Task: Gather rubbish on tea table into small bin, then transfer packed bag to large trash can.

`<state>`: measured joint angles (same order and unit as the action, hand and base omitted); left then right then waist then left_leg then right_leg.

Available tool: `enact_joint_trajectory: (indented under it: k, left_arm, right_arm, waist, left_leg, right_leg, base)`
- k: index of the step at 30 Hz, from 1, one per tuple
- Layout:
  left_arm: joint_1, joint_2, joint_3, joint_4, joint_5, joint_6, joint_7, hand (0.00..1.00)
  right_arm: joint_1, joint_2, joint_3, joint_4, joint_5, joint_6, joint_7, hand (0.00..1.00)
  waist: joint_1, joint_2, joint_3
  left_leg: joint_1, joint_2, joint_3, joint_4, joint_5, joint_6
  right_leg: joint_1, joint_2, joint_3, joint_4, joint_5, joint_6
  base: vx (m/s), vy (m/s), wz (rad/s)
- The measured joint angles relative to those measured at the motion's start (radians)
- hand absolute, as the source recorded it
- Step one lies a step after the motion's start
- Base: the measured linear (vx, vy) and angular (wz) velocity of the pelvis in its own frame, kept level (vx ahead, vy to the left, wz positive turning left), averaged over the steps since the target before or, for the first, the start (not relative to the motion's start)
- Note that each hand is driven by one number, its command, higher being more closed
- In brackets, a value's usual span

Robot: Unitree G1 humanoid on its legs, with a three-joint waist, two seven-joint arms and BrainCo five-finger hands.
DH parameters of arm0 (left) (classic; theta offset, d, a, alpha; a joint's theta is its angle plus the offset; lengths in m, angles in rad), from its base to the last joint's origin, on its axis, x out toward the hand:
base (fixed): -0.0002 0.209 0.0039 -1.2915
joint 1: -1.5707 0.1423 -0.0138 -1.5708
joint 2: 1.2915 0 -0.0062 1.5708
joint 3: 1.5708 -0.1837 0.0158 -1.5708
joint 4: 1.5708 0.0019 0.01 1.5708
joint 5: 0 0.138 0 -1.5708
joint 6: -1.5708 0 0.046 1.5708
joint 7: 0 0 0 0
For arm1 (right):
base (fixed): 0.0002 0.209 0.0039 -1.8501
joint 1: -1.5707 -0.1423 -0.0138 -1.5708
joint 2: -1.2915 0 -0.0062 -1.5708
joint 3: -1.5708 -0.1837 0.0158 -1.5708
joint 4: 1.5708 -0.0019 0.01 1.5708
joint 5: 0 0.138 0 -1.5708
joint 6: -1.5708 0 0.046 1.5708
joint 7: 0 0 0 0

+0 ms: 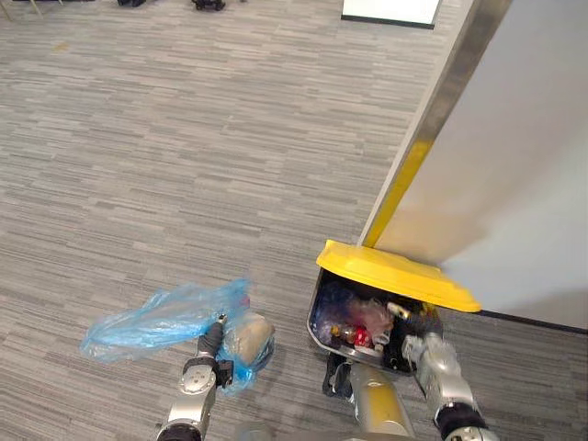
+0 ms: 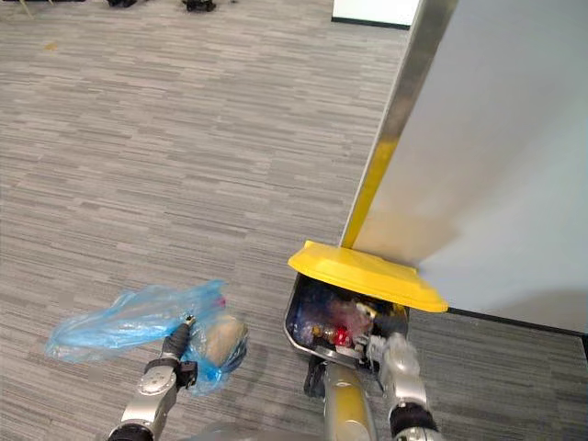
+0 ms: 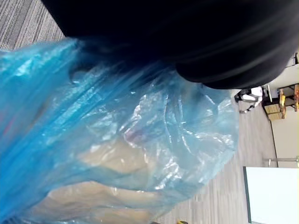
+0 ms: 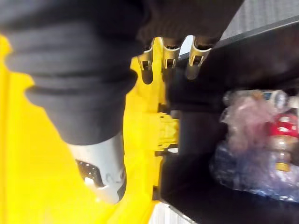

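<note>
A blue plastic bag (image 1: 152, 322) stuffed with rubbish hangs above the carpet at the lower left. My left hand (image 1: 209, 349) is shut on its gathered middle, and a pale lump bulges through the plastic (image 3: 140, 140) next to the hand. To the right stands the large trash can (image 1: 317, 323), its yellow lid (image 1: 395, 274) tilted up and bottles and wrappers (image 4: 261, 140) inside. My right hand (image 1: 424, 354) is over the right side of the can's opening, by the raised lid (image 4: 28, 186).
A grey wall panel (image 1: 514, 165) with a metal edge and a yellow strip rises right behind the can. Open grey carpet (image 1: 184, 138) stretches to the left and far side. A white board (image 1: 390, 9) leans at the far end.
</note>
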<state>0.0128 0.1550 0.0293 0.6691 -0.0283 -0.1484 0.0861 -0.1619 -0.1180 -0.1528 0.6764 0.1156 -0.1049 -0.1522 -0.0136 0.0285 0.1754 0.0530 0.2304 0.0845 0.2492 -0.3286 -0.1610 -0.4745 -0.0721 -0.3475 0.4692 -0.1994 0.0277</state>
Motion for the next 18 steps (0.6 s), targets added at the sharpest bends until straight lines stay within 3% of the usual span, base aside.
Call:
enact_joint_trajectory:
  k: [5,14,18]
  left_arm:
    - [-0.014,0.036,-0.028,-0.096,-0.013,-0.02,0.004,1.0]
    - [-0.066,0.064,-0.082,-0.25,-0.105,-0.057,0.002,1.0]
    - [-0.07,0.069,-0.117,-0.291,-0.118,-0.059,-0.001,1.0]
  right_arm:
    - [-0.139,-0.077,0.054,-0.025,0.0,0.0,-0.005,0.0]
    - [-0.347,-0.303,0.097,-0.038,0.012,0.009,-0.023,0.0]
    - [-0.409,-0.336,0.126,-0.038,0.022,0.011,-0.022,0.0]
  waist:
    - [0.002,-0.001,0.064]
    - [0.0,0.003,0.155]
    - [0.0,0.005,0.175]
  left_leg:
    - [-0.057,-0.006,-0.003,0.052,-0.013,0.019]
    - [-0.151,-0.004,-0.043,0.153,-0.042,0.009]
    - [-0.154,-0.003,-0.042,0.177,-0.058,0.014]
  right_leg:
    - [-0.028,0.0,0.016,-0.005,0.019,0.022]
    - [-0.056,-0.01,-0.003,-0.012,0.046,-0.016]
    - [-0.056,-0.005,0.005,-0.013,0.052,-0.014]
  base:
    - [-0.08,-0.001,0.0]
    - [-0.06,0.008,0.08]
    - [-0.04,0.014,-0.09]
